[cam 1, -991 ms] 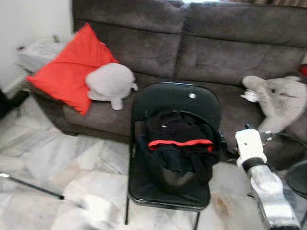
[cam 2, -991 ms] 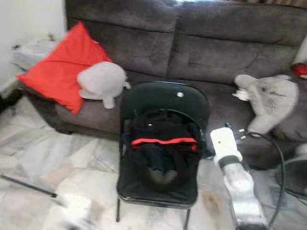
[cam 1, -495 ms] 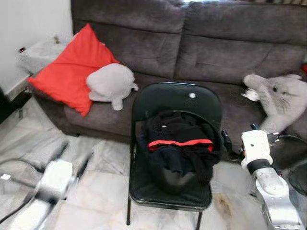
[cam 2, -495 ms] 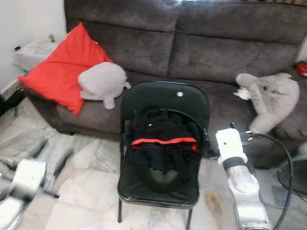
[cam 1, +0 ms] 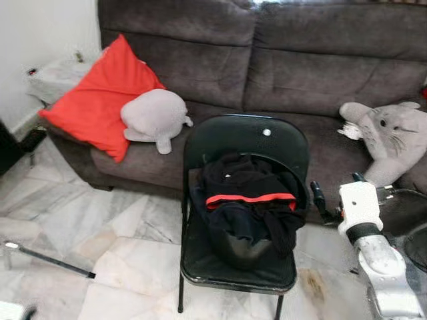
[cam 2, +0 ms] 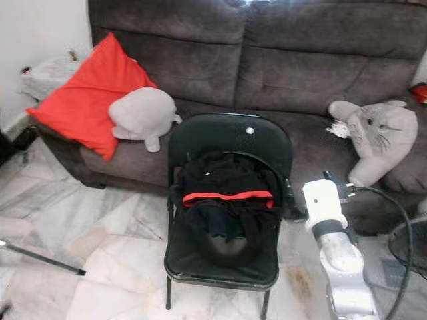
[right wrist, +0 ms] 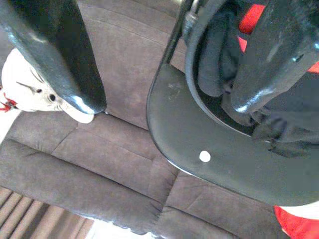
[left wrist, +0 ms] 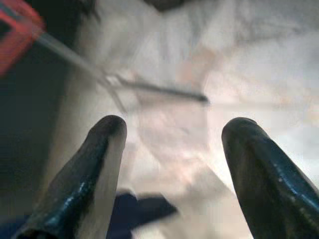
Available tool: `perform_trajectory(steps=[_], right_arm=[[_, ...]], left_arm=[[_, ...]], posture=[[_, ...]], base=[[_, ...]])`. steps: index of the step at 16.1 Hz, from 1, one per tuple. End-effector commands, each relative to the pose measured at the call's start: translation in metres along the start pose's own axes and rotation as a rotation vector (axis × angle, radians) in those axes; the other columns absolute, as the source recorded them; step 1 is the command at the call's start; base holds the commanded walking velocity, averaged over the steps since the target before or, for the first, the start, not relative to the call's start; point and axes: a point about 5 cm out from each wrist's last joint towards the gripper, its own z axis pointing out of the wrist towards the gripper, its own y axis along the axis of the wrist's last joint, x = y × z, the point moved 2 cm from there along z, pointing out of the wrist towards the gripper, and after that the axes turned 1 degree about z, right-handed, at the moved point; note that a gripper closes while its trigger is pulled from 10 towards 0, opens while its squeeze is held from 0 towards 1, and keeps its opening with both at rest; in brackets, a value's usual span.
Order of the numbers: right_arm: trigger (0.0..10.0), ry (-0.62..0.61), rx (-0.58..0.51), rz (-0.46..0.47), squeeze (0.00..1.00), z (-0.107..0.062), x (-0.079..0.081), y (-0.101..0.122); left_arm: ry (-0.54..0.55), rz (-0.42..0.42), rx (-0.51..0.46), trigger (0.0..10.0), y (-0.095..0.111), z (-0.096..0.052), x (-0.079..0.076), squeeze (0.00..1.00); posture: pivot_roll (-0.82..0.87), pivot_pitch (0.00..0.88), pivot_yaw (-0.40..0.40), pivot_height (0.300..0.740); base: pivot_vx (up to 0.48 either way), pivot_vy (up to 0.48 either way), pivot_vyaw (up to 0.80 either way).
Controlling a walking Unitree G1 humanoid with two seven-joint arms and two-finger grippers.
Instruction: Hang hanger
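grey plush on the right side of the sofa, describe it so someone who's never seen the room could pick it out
Start at the dark grey sofa behind the black folding chair. On its seat at the robot's right lies a grey plush with whiskers and pointed ears. The other plush is plain, rounded and rests against the red cushion.

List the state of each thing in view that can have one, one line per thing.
Black folding metal chair: unfolded, upright on the floor.
Black garment with a red stripe: crumpled in the bucket on the chair seat, not hung.
Black bucket: holding the garment on the chair.
Red square cushion: leaning against the sofa back.
Right gripper: open, beside the chair.
Left gripper: open, above the floor.
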Motion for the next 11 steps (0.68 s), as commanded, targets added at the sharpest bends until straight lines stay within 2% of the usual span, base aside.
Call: perform_trajectory(steps=[1,3,4,6,8,9,11], right_arm=[[10.0,-0.007,-0.005,0.001,0.0,0.001,-0.002,0.003],[10.0,-0.018,-0.007,-0.008,0.0,0.002,-0.006,0.006],[10.0,-0.022,-0.006,-0.018,0.0,0.002,-0.007,0.006],[10.0,-0.023,-0.003,-0.021,0.0,0.002,-0.009,0.005],[10.0,-0.019,-0.001,-0.055,0.0,0.002,-0.01,0.005],[10.0,-0.017,0.046,-0.144,0.0,0.0,-0.014,-0.005],[10.0,-0.009,0.071,-0.178,0.0,0.0,-0.016,-0.011]], left_arm=[[-0.075,-0.012,0.148,10.0,-0.024,-0.002,-0.025,0.0],[-0.214,-0.011,0.256,10.0,-0.038,-0.003,-0.071,0.0],[-0.272,-0.007,0.287,10.0,-0.038,-0.003,-0.095,0.0],[-0.319,0.023,0.316,10.0,-0.036,-0.001,-0.11,0.0],[-0.305,0.007,0.354,10.0,-0.039,-0.001,-0.112,0.0],[-0.315,0.011,0.354,10.0,-0.038,-0.001,-0.116,0.0],[-0.326,0.013,0.349,10.0,-0.037,-0.001,-0.12,0.0]], posture=[[-0.03,0.1,0.002,0.74],[-0.04,0.094,0.003,0.74],[-0.04,0.093,0.002,0.74],[-0.04,0.09,-0.002,0.74],[-0.05,0.084,0.0,0.74],[-0.06,0.08,0.0,0.74],[-0.06,0.079,0.002,0.74]], base=[[0.0,0.0,0.0],[0.0,0.0,0.0],[0.0,0.0,0.0],[0.0,0.0,0.0],[0.0,0.0,0.0],[0.0,0.0,0.0],[0.0,0.0,0.0]])
